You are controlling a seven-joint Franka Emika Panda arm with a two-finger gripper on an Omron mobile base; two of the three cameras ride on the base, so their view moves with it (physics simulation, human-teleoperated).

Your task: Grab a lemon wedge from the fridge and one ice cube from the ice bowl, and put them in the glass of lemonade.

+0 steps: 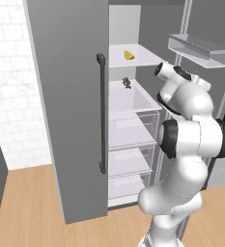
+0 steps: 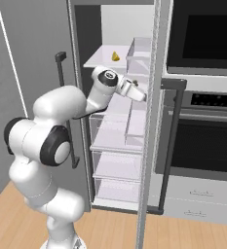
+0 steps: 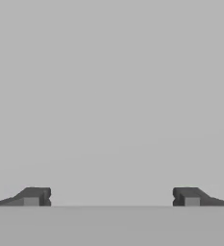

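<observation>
The tall grey two-door fridge (image 1: 68, 111) was seen with its right door swung open. The small bright yellow lemon wedge (image 1: 129, 55) lay on the upper white shelf (image 1: 143, 59), with a small dark brownish lump (image 1: 126, 82) on the shelf below. The two-finger gripper (image 3: 111, 197) was seen spread wide with nothing between its dark fingertips (image 3: 35, 196), facing a plain grey surface.

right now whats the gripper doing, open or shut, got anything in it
Gripper: open, jaws spread wide, nothing between the fingertips; it faces a plain grey surface.
</observation>
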